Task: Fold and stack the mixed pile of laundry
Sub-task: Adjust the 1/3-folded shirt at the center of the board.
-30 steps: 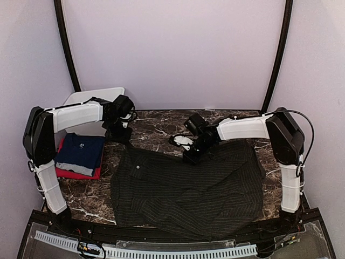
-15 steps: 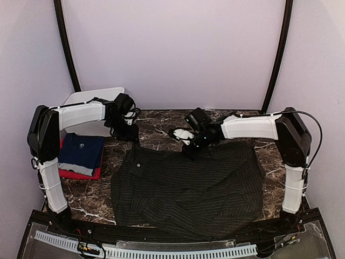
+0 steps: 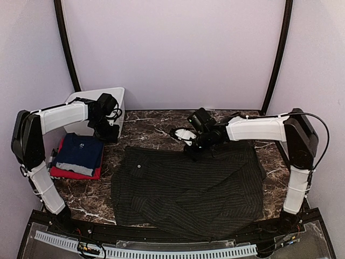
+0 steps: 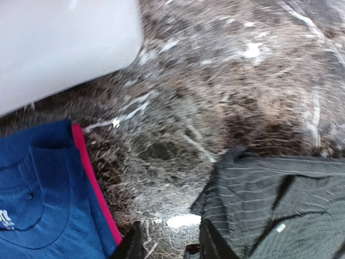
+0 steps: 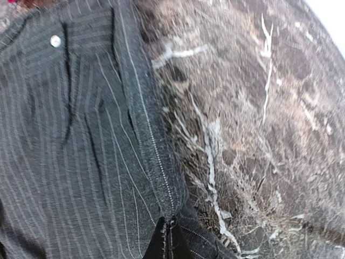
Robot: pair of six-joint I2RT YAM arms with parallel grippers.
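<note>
The dark charcoal pinstriped shirt (image 3: 183, 189) lies spread flat across the middle of the marble table. It also shows in the left wrist view (image 4: 269, 205) and the right wrist view (image 5: 70, 162). My right gripper (image 3: 194, 150) is at the shirt's far edge, and its jaws (image 5: 168, 240) are shut on the stitched hem. My left gripper (image 3: 109, 135) hovers open and empty (image 4: 172, 245) over bare marble, between the shirt's far left corner and the folded stack. The navy blue T-shirt (image 3: 81, 151) lies folded on top of the red T-shirt (image 3: 73, 174) at the left.
The white plastic bin (image 3: 94, 97) stands at the back left, just behind my left gripper, and shows in the left wrist view (image 4: 59, 43). Bare marble (image 3: 156, 127) lies behind the shirt. Black frame posts rise at both back corners.
My left gripper has drawn left, away from the shirt's far left corner and toward the bin and stack. My right gripper has risen slightly at the shirt's far edge.
</note>
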